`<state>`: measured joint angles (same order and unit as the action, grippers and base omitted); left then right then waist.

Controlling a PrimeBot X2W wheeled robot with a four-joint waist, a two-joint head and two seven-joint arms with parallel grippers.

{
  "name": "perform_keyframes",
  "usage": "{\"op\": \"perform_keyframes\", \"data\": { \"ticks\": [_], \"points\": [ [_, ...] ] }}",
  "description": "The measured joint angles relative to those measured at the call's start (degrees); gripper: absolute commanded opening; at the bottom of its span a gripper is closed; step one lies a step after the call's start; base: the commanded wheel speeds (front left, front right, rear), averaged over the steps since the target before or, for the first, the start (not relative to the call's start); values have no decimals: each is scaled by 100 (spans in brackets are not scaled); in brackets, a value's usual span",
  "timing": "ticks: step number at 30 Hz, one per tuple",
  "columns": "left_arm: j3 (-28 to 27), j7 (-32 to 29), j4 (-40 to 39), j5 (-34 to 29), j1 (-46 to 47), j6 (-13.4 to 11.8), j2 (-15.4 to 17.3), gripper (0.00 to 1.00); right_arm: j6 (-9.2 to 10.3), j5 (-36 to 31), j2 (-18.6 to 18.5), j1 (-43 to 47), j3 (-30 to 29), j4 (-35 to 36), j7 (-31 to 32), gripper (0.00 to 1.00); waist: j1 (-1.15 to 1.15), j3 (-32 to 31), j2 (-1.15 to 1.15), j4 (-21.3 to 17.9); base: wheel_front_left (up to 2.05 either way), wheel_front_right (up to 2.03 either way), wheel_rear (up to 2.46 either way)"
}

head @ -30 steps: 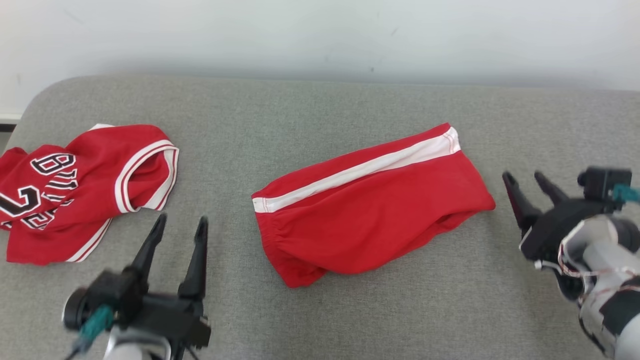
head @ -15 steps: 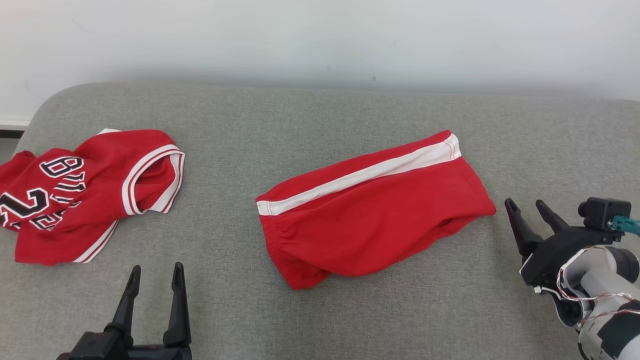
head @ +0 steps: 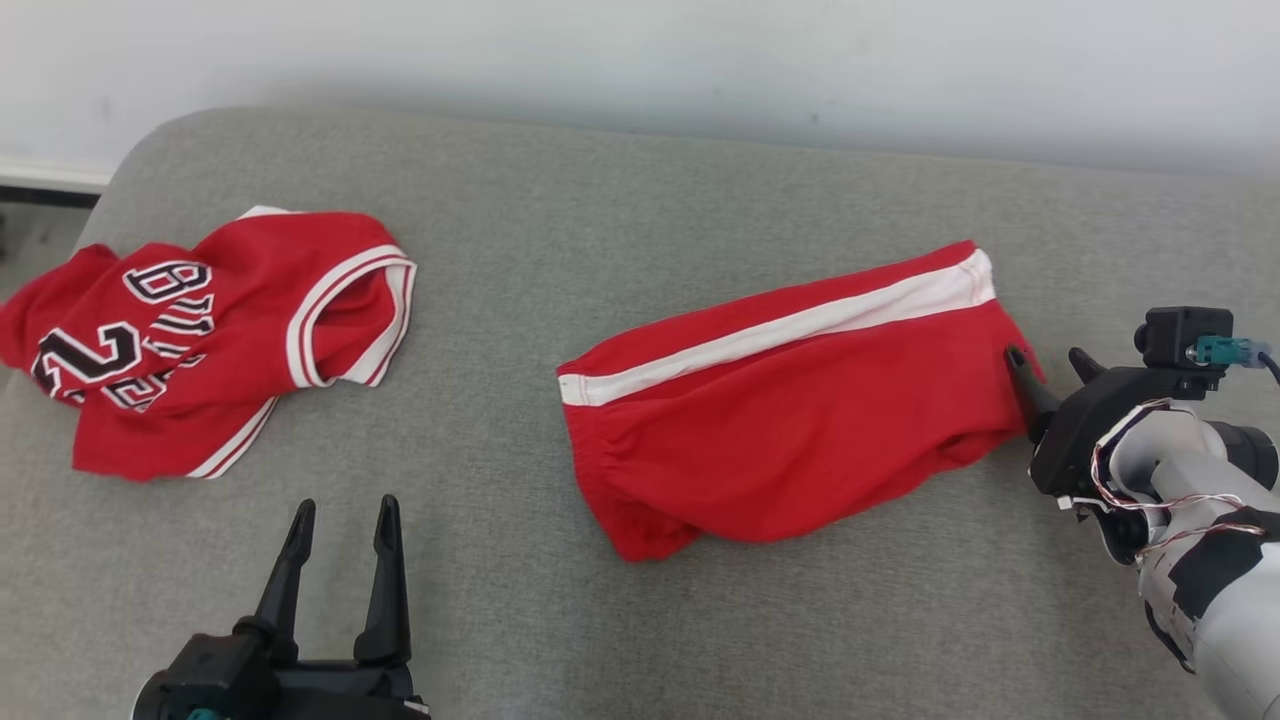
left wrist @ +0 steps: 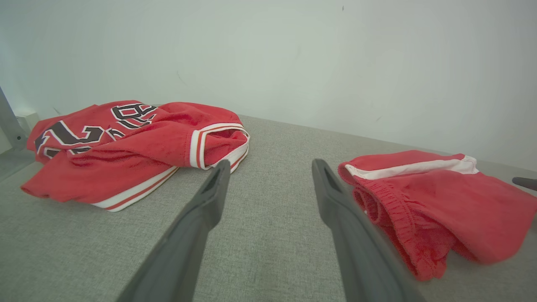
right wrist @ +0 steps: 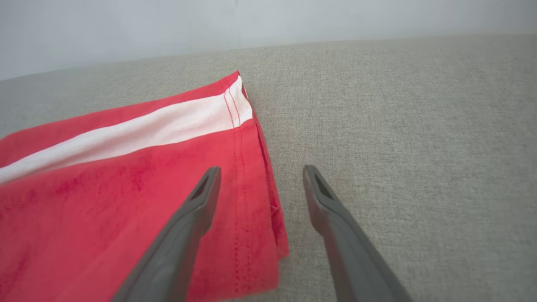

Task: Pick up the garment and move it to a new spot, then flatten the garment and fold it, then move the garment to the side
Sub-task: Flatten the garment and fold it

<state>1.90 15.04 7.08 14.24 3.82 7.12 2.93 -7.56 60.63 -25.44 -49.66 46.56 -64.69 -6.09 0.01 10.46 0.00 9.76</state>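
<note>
The garment, a pair of red shorts (head: pixel 790 440) with a white side stripe, lies folded in the middle of the grey cushion (head: pixel 640 200). My right gripper (head: pixel 1045 358) is open at the shorts' right hem. In the right wrist view the hem edge of the shorts (right wrist: pixel 126 188) sits between the fingers of the right gripper (right wrist: pixel 261 170), one finger over the cloth and the other over bare cushion. Open and empty, my left gripper (head: pixel 345 505) is near the front edge. Its wrist view has the left gripper (left wrist: pixel 270 161) pointing between the shorts (left wrist: pixel 440 197) and a jersey.
A crumpled red jersey (head: pixel 220 330) with black-and-white lettering lies at the far left, near the cushion's rounded corner; it shows as the jersey (left wrist: pixel 126 147) in the left wrist view too. A pale wall (head: pixel 640 60) runs along the back. Floor (head: pixel 30 230) shows beyond the left edge.
The head camera has shifted. My right gripper has closed in on the shorts' right hem. My left gripper has drawn back from the jersey toward the front edge. Both stayed open.
</note>
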Motion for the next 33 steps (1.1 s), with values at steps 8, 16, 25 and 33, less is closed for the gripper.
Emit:
{"op": "perform_keyframes", "data": {
  "ticks": [8,16,25,33],
  "points": [
    [46,0,68,48,102,-1,1,100,0,4,120,-189,49,-581,410,100,0,221,0,290,0,0,0],
    [75,0,136,48,109,1,-1,100,1,90,156,-138,145,-494,770,0,0,173,0,288,0,0,0],
    [66,0,243,31,-89,2,-1,100,-2,379,-142,409,149,-255,761,0,-1,-179,0,29,0,0,0],
    [63,0,255,1,-154,29,-1,100,-1,676,-811,793,51,-116,870,0,-1,-371,1,-303,0,0,0]
  ]
}}
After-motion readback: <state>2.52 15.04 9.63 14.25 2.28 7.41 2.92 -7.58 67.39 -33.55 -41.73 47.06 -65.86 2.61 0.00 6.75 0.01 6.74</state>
